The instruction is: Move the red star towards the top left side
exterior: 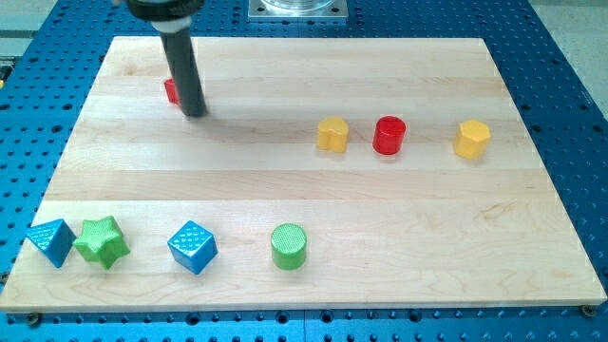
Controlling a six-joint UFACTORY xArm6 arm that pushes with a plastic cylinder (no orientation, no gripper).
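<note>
A red block [171, 91], mostly hidden behind the rod so its shape cannot be made out, lies near the board's top left. My tip [195, 113] rests on the board right against the block's right side, slightly below it. The dark rod rises from there to the view's top edge.
A yellow block [332, 134], a red cylinder [389, 136] and a yellow block [471, 139] stand in a row at right of centre. Along the bottom lie a blue block [51, 241], a green star [103, 240], a blue cube [193, 247] and a green cylinder [289, 246]. The wooden board [304, 190] sits on a blue perforated table.
</note>
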